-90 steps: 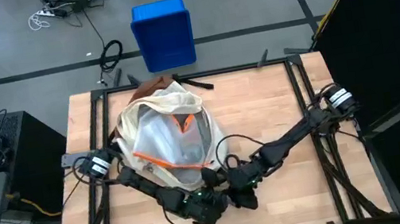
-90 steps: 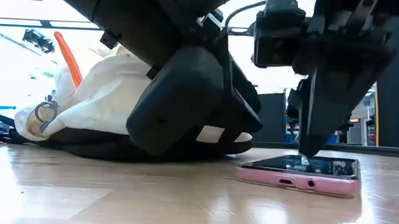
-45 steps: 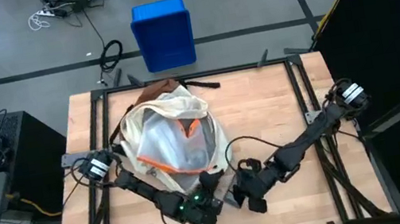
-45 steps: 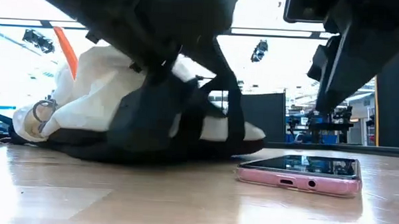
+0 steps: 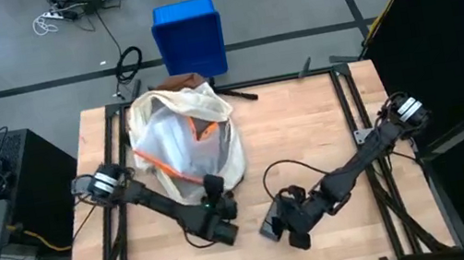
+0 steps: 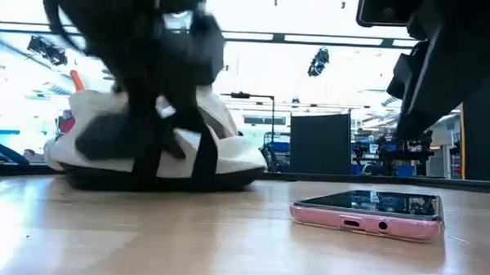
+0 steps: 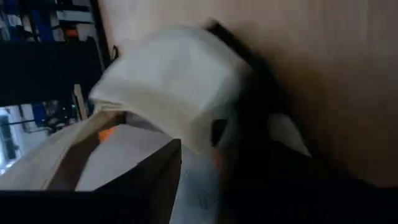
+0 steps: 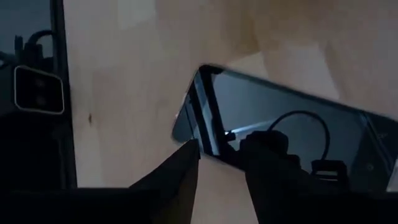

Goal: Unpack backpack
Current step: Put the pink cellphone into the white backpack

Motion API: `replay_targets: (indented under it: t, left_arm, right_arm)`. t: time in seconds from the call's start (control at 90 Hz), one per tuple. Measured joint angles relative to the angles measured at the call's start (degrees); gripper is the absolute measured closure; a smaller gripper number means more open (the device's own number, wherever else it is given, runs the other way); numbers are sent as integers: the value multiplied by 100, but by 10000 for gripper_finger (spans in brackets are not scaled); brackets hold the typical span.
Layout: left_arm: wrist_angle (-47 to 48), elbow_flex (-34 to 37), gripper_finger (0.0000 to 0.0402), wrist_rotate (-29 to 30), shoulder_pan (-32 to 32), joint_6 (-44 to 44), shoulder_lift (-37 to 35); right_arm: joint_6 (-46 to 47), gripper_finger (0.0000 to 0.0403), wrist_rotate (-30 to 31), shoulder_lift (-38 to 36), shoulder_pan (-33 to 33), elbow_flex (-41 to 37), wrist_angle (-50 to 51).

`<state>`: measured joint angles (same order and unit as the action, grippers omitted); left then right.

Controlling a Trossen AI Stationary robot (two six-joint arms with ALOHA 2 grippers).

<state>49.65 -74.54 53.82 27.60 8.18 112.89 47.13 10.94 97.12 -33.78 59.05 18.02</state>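
The cream-white backpack (image 5: 182,138) lies on its side at the table's far left, its brown base (image 5: 180,83) toward the far edge. A clear orange-edged pouch (image 5: 181,152) shows in its open mouth. My left gripper (image 5: 217,209) is just off the pack's near end, above it in the low view (image 6: 162,45), shut on a dark strap. A pink phone (image 6: 365,213) lies flat on the wood, screen up. My right gripper (image 8: 221,180) hovers open just above the phone (image 8: 280,130), near the front edge (image 5: 277,226). My left gripper holds the backpack's dark strap (image 6: 158,118) at the pack's near end, coming from the near side and above. The strap hangs down from the fingers to the pack, which rests on the table. Blur hides the exact place of contact.
A blue crate (image 5: 190,39) stands on the floor beyond the far edge. A black cabinet (image 5: 20,177) stands to the table's left. A metal frame (image 5: 337,85) borders the tabletop. Bare wood (image 5: 306,127) spreads over the right half.
My left gripper has gone toward the far-left, and the backpack has slid with it toward the table's far left corner. My right gripper has risen off the phone and drawn a little toward the near edge; the phone has stayed flat where it was.
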Motion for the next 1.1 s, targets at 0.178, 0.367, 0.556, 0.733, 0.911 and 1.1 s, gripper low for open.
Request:
replay_targets:
  t: [0.178, 0.367, 0.556, 0.733, 0.911, 1.1]
  left_arm:
    - [-119, -2, 198, -12, 221, 279, -719]
    - [-615, -2, 197, -93, 429, 292, -1112]
    - [-2546, -7, 198, -2295, 350, -110, -943]
    - [-3541, -7, 198, -4200, -108, -372, -546]
    - [-3957, -7, 198, -5830, -831, -284, -259]
    - [-4446, -7, 198, -7034, -1399, 93, 182]
  right_arm:
    - [35, 291, 11, 0, -2, 0, 4]
    - [70, 284, 22, 0, -1, 0, 2]
    - [-110, 282, 24, 0, -76, 0, 82]
    - [-447, 293, 290, 3, -338, 0, 400]
    - [-632, 300, 934, 28, -701, 0, 677]
    - [-640, 302, 1714, 92, -1043, 4, 937]
